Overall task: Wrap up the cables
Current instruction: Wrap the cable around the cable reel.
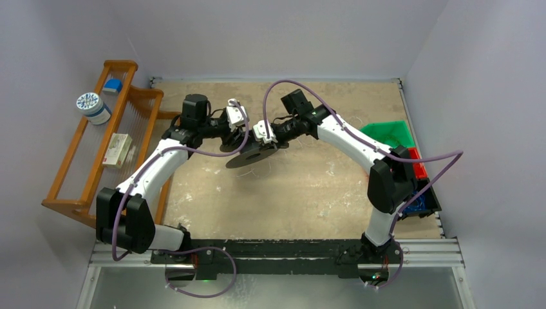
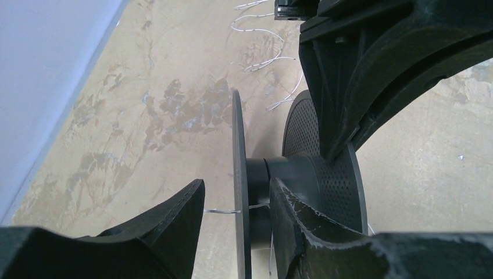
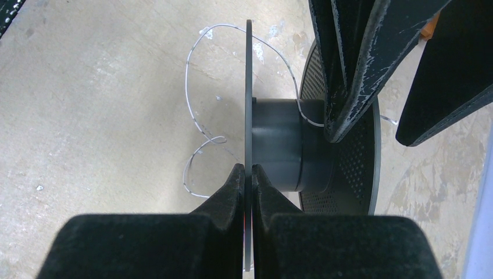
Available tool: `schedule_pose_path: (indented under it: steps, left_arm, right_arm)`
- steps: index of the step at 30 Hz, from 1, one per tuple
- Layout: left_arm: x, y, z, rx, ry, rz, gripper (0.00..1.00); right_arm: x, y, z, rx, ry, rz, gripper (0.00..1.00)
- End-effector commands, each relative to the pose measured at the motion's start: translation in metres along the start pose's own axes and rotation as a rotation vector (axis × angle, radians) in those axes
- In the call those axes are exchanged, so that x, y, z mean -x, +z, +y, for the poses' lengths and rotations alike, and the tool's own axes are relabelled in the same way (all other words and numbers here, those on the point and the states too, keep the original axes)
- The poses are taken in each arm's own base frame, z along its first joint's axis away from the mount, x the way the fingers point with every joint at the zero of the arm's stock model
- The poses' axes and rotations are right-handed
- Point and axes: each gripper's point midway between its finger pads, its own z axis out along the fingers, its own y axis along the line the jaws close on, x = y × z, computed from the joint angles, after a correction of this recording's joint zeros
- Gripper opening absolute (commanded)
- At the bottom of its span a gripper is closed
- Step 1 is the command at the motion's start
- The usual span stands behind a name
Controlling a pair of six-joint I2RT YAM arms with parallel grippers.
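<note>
Black spool [image 1: 253, 155] held on edge above the middle of the table [image 1: 212, 206], the hub nearly bare.

The right gripper [image 3: 248, 171] is clamped on the rim of one of the spool's thin perforated flanges [image 3: 249, 87]. This grip probably serves to steady the reel and leave the hub [image 3: 276, 145] clear for winding. The left gripper [image 2: 236, 182] stands part-open astride the opposite flange, gripping nothing: one finger is outside and the other reaches in over the hub towards the clamped flange — a placing suited to guiding wire into the gap. Of the cables [image 3: 186, 75], one thin whitish strand crosses the hub and passes between the left fingers, while the rest lies in springy loose loops on the table beneath and beyond the spool. By that, the wrapping looks barely begun.
</note>
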Motion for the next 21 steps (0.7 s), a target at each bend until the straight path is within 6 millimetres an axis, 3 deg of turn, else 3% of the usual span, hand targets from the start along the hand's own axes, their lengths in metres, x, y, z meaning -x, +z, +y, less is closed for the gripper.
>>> schedule_pose_path:
  steps: [1, 11, 21]
  left_arm:
    - [0.011, -0.001, 0.004, 0.000, -0.035, -0.036, 0.43]
    - [-0.010, 0.000, -0.002, -0.001, -0.012, 0.017, 0.34]
    - [-0.016, -0.001, 0.001, 0.053, 0.002, 0.013, 0.30]
  right_arm:
    - [0.005, -0.003, -0.002, -0.013, -0.009, 0.003, 0.00]
    - [0.004, -0.003, -0.004, -0.017, -0.007, 0.006, 0.00]
    - [0.006, -0.001, -0.006, -0.015, 0.001, 0.001, 0.00]
